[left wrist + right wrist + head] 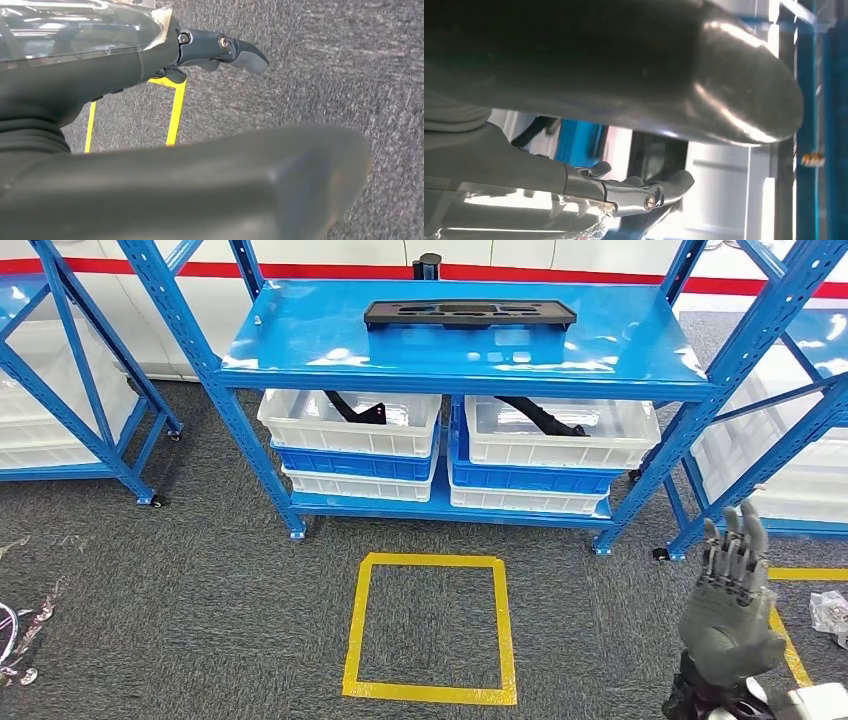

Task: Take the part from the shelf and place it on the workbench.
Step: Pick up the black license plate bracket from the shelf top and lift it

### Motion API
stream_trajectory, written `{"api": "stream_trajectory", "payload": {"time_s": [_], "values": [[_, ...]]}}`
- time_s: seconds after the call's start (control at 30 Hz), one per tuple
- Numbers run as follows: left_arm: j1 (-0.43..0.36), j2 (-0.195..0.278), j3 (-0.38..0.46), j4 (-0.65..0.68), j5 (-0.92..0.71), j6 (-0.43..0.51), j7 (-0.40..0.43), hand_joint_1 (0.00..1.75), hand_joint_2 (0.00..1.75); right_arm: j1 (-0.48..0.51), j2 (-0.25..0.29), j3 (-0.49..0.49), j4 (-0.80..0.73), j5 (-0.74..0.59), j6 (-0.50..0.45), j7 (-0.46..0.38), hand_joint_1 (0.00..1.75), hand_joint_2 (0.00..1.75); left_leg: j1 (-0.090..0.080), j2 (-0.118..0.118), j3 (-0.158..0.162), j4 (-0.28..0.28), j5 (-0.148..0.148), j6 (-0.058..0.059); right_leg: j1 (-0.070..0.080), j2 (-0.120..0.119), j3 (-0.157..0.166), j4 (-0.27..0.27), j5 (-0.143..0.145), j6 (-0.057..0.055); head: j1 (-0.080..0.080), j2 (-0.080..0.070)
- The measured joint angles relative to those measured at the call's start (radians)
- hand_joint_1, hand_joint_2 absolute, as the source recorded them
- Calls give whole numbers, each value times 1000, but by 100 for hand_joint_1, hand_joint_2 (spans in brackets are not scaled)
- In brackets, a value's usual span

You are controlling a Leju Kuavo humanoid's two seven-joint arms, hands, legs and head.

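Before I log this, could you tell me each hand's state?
Left hand: open, holding nothing.
Right hand: open, holding nothing.

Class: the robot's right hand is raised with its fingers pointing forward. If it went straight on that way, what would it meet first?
Probably the blue shelf's right post, ahead of the right hand; depth is unclear, and it holds nothing.

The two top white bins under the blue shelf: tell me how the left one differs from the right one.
The left white bin holds a dark part with a bent, angular shape, lying near its middle; the right white bin holds a longer dark part running slantwise toward its front. The left bin's part shows a small pale spot; the right one's does not. Both bins sit on blue bins, under the blue shelf.
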Motion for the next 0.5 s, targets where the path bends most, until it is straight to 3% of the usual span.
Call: {"api": "stream_trajectory", "payload": {"time_s": [0.3,0.5], "values": [[-3,-4,1,0,9,-22,1,0,0,35,-60,304,-135,128,22,-2,0,0,0,0,0,0,0,0,0,0,0,0,0,0,0,0],[-6,-7,3,1,16,-34,4,0,0,40,-91,453,-182,225,53,-3,0,0,0,0,0,0,0,0,0,0,0,0,0,0,0,0]]}}
